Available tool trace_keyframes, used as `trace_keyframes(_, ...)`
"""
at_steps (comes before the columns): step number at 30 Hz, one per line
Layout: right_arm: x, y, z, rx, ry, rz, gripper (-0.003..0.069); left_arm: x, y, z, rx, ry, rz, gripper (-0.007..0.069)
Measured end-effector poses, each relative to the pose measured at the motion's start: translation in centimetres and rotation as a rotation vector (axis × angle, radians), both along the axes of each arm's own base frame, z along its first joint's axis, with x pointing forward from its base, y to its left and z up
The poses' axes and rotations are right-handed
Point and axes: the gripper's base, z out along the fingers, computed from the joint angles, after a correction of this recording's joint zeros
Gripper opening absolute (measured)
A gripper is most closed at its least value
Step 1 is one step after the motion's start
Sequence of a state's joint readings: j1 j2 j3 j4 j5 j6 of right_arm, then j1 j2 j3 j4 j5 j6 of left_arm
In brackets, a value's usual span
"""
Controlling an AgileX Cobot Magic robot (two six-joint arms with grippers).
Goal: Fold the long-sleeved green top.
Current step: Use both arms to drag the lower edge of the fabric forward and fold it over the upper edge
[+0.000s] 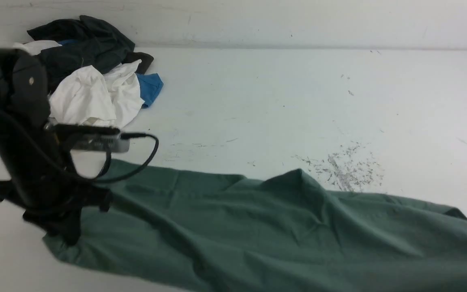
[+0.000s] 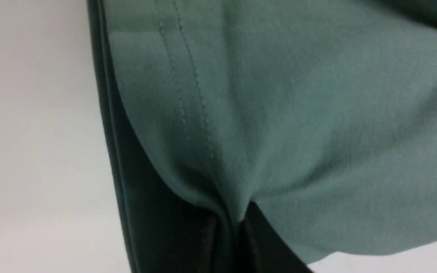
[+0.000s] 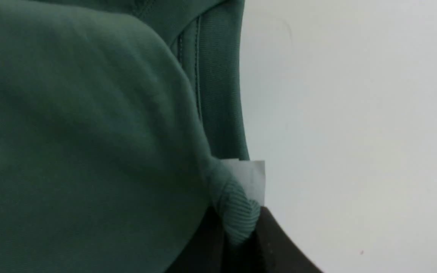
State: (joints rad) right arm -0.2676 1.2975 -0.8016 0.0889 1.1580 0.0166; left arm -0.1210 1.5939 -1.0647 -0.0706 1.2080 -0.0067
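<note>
Fingers clamped at both ends here! The right gripper (image 3: 237,242) has its tips closed on a bunched edge of the green long-sleeved top (image 1: 258,227), with white tags (image 3: 254,176) peeking out just beside the pinch (neck end, I'd guess). And the left gripper (image 2: 230,235), same story: tips pinched together on a gathered fold, stitched seam running right into the grip. Why two grips so far apart? Likely to make the two ends travel as one, so the cloth turns over in a single sheet rather than twisting.

The top itself sprawls across the near part of the white table (image 1: 249,105), running out of the front view at the near edge and on the robot's right, a peak of fabric poking up midway along its far edge. That slack between the grips could crease if the arms don't move together; a matched lowering and release looks the sensible next move.

And at the far left, heaped out of the working area, presumably to await their turn: a white garment (image 1: 83,97), a bright blue garment (image 1: 150,87) and a dark garment (image 1: 91,44).
</note>
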Motion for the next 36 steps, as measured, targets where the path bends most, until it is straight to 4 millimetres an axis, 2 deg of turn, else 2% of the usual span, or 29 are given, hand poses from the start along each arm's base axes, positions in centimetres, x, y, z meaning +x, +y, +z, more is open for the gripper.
trace_keyframes(3, -2.3, 0.5, 0.1, -0.022, -0.02, 0.006, 0.0047, -2.8, 0.4, -0.5, 0.008, 0.034, 0.009, 0.0037)
trace_keyframes(4, -2.4, 0.5, 0.0, -0.023, -0.018, 0.005, 0.0047, -3.0, 0.4, -0.5, 0.008, 0.036, 0.009, 0.0037)
trace_keyframes(5, -3.0, 0.5, 0.1, -0.038, -0.023, 0.009, 0.0047, -4.1, 0.5, -0.7, 0.009, 0.046, 0.013, 0.0037)
trace_keyframes(9, -3.1, 0.5, 0.0, -0.046, -0.027, 0.008, 0.0048, -4.8, 0.6, -0.8, 0.014, 0.05, 0.012, 0.0042)
trace_keyframes(13, -3.1, 0.4, 0.0, -0.057, -0.03, 0.011, 0.0077, -4.8, 0.8, -0.8, 0.032, 0.045, 0.032, 0.0109)
trace_keyframes(16, -3.1, 0.2, 0.0, -0.078, -0.023, 0.011, 0.0169, -4.8, 1.0, -0.7, 0.05, 0.041, 0.037, 0.0237)
trace_keyframes(17, -3.1, 0.2, 0.0, -0.079, -0.022, 0.009, 0.0176, -4.8, 1.0, -0.7, 0.05, 0.041, 0.037, 0.0245)
trace_keyframes(18, -3.2, 0.2, 0.0, -0.085, -0.013, -0.002, 0.0237, -4.6, 1.0, -0.5, 0.06, 0.028, 0.033, 0.0295)
trace_keyframes(19, -3.2, 0.2, 0.0, -0.084, -0.012, -0.004, 0.0245, -4.6, 1.1, -0.4, 0.061, 0.027, 0.032, 0.0308)
trace_keyframes(20, -3.4, 0.1, 0.0, -0.087, 0.004, -0.018, 0.0326, -4.3, 1.1, 0.1, 0.064, 0.002, 0.031, 0.0356)
trace_keyframes(22, -3.5, 0.1, 0.1, -0.086, 0.019, -0.023, 0.0365, -4.1, 1.1, 0.6, 0.066, -0.02, 0.029, 0.0379)
trace_keyframes(23, -3.5, 0.1, 0.4, -0.084, 0.025, -0.031, 0.0417, -3.8, 1.1, 1.3, 0.062, -0.05, 0.03, 0.0393)
trace_keyframes(26, -2.9, -0.1, 1.6, -0.092, -0.005, -0.04, 0.0491, -3.2, 1.0, 3.0, 0.053, -0.118, 0.032, 0.0402)
trace_keyframes(27, -2.3, -0.2, 2.7, -0.096, -0.046, -0.043, 0.0527, -2.7, 0.9, 4.2, 0.047, -0.163, 0.035, 0.0407)
trace_keyframes(31, -1.4, 0.3, 4.4, -0.033, -0.127, -0.046, 0.0549, -2.1, 0.9, 5.3, 0.04, -0.208, 0.07, 0.0407)
trace_keyframes(33, -0.7, 1.4, 5.2, 0.06, -0.192, 0.008, 0.0552, -1.1, 0.7, 4.8, 0.034, -0.233, 0.121, 0.0407)
trace_keyframes(36, -0.1, 2.8, 5.6, 0.118, -0.246, 0.105, 0.0553, 0.6, 0.5, 3.1, 0.031, -0.243, 0.142, 0.0407)
